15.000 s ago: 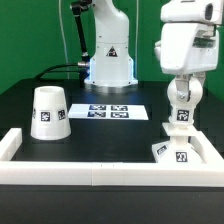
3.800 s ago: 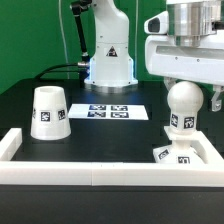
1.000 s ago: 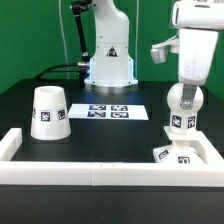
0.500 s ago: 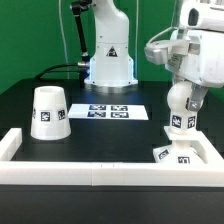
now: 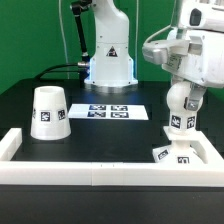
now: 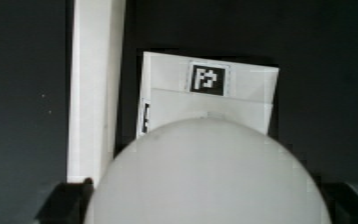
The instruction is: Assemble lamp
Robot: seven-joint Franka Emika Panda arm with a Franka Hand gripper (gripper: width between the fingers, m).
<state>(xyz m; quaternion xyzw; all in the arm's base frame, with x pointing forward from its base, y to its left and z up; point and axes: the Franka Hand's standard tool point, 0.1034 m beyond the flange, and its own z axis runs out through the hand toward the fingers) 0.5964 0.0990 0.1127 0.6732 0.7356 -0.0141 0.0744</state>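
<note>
The ball-shaped white bulb (image 5: 180, 101) stands upright with its tagged neck down on the small square tagged base (image 5: 171, 154) at the exterior view's right. My gripper (image 5: 183, 97) comes from above and is shut on the bulb's round head. In the wrist view the bulb (image 6: 202, 170) fills the space between my dark fingers (image 6: 62, 204), and the base (image 6: 211, 85) lies beyond it. The truncated-cone shade (image 5: 48, 112) stands alone at the exterior view's left, wide end down.
The marker board (image 5: 108, 111) lies flat mid-table. A long white border bar (image 5: 100, 165) runs along the front and turns back at both ends, with the base in its right corner. It also shows in the wrist view (image 6: 96, 80). The arm's pedestal (image 5: 108, 62) stands behind.
Over the last second my hand has twisted about its vertical axis above the bulb. The bulb and base stay in the same spot. The shade has not moved.
</note>
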